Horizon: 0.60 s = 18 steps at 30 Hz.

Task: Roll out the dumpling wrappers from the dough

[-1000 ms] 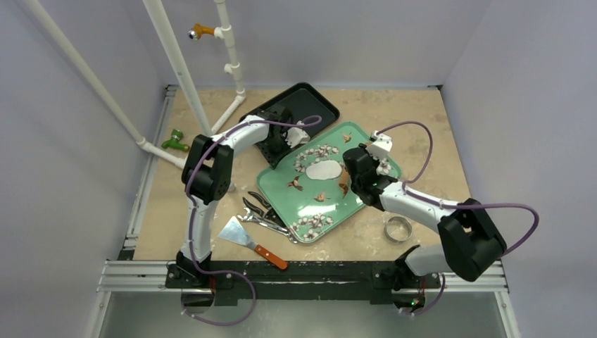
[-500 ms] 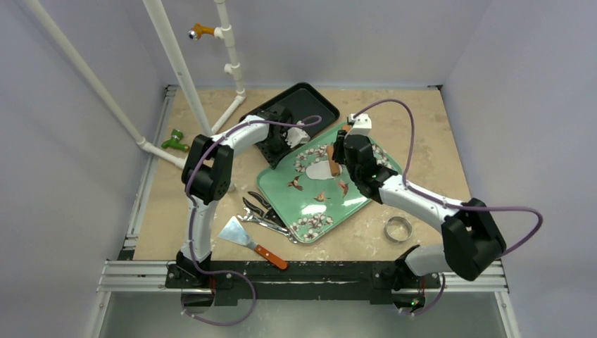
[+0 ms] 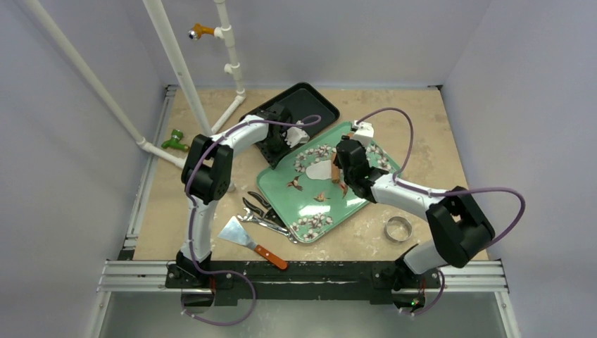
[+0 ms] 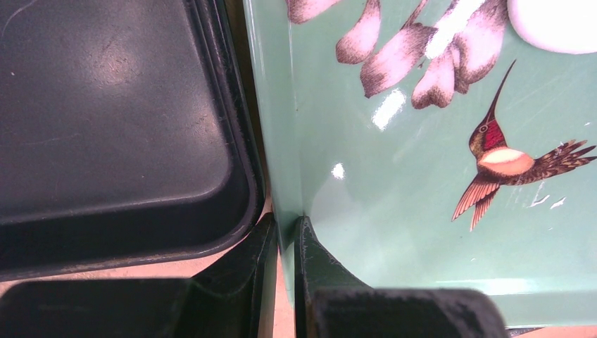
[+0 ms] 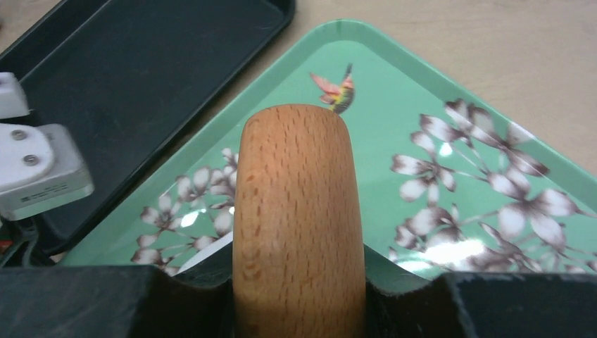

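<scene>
Over the green tray (image 3: 281,193), the right gripper (image 3: 340,164) squeezes a rolling pin (image 5: 299,211) at 3 o'clock of the dough wrapper (image 3: 320,170), and the left gripper (image 4: 285,239) pinches the tray's 10 o'clock rim.

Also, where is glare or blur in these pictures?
Left wrist view: white glare spots on the green tray, the fingers near the lens slightly soft. Right wrist view: glare on the tray lower right, rolling pin sharp. Top view: even light, faint shadows.

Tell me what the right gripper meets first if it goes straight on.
Probably the green tray: the right gripper holds a pin aimed at its far corner, though depth is unclear.
</scene>
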{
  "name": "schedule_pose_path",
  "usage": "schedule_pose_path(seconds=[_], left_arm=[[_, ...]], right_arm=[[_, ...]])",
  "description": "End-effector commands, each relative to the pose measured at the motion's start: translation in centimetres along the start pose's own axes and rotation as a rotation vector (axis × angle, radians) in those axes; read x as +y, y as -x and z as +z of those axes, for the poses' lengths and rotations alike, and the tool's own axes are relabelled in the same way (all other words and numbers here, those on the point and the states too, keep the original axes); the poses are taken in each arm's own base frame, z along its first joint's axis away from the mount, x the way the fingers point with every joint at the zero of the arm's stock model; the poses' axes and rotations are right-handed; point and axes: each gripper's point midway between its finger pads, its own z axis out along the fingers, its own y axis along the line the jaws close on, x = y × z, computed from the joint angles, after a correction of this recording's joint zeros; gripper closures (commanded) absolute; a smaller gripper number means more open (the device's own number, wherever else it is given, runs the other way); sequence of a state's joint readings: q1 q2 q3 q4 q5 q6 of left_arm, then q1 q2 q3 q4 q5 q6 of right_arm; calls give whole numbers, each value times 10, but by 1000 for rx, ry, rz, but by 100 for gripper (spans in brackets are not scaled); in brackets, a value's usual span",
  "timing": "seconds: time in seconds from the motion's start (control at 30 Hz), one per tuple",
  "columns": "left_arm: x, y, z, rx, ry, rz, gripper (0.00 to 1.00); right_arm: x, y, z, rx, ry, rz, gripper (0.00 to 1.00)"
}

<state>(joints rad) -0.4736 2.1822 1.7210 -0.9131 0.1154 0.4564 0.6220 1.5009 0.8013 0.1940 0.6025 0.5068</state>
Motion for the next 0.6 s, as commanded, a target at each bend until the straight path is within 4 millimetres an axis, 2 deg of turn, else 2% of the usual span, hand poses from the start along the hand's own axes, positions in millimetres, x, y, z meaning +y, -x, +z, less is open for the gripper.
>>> schedule_pose_path(seconds=[0.0,0.2,0.3,0.4,0.5,0.57], left_arm=[[14,-34,9,113,31,30,100],[15,-33,9,111,30,25,100],[14,-33,9,111,26,25,100],[14,-34,9,112,24,25,100],[14,-33,9,112,25,25,100],[14,-34,9,113,25,24,100]], right_arm=[[-72,-36,-19,63,-248,-79,100],[-80,-55,-23,100,-276,-95,100],[-78,-48,-26,78,-264,-75,100],[-56,-16,-32,-1,-132,-62,100],[-26,33,-37,-101,-1,-185,100],[-10,53,-38,-137,49,-258,100]])
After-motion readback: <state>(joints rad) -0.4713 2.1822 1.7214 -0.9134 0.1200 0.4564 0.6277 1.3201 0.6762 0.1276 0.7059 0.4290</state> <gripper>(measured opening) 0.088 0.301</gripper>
